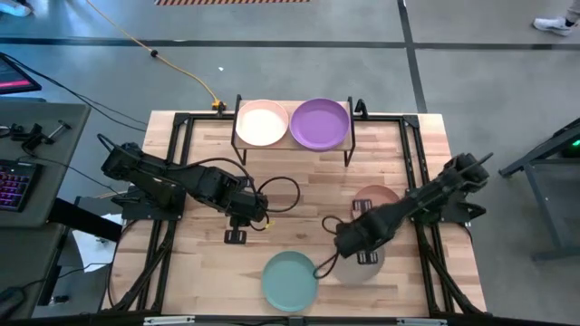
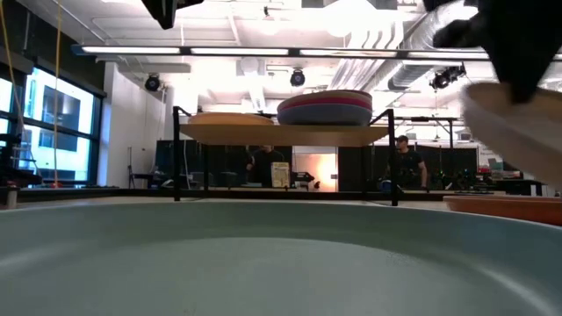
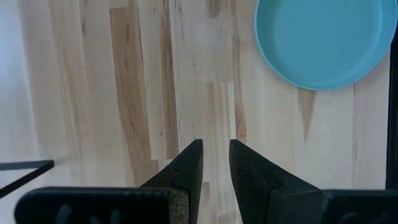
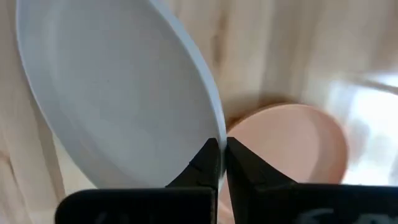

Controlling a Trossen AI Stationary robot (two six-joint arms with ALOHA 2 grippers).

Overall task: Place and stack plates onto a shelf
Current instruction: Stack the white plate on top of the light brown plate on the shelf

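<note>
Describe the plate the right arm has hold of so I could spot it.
Start at the shelf at the table's far edge, then come toward the near edge, right of centre. There the right gripper is pinching the rim of a pale plate, tilting it. It lies between the teal plate and the salmon plate.

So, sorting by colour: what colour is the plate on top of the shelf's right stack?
Purple plate; the high view shows it best.

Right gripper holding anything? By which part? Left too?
Right gripper pinches the pale plate by its rim. Left gripper holds nothing, over bare tabletop.
</note>
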